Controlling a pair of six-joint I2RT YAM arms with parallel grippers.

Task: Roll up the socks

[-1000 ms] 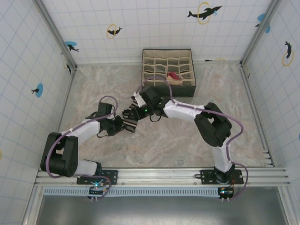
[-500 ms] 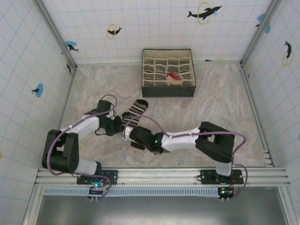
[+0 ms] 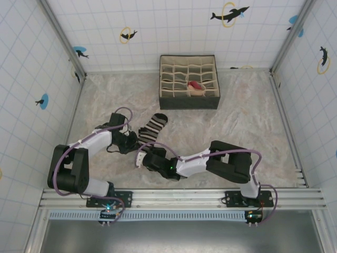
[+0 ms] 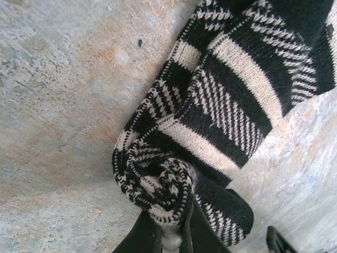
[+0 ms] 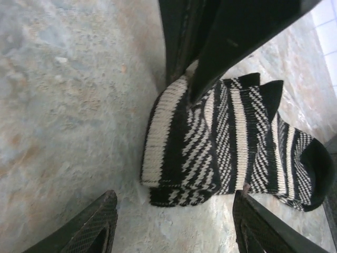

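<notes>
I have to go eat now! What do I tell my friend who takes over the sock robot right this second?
Left gripper: shut on the curled end of the black sock.
Right gripper: open, hovering by that same end, holding nothing.
Things: the black sock lies on the table, its other end stretched flat toward the box. The peach sock sits in a box compartment.
Done: peach sock is put away; the black roll has only just begun.
Left: finish rolling the black sock, then probably drop it in the box too.
</notes>
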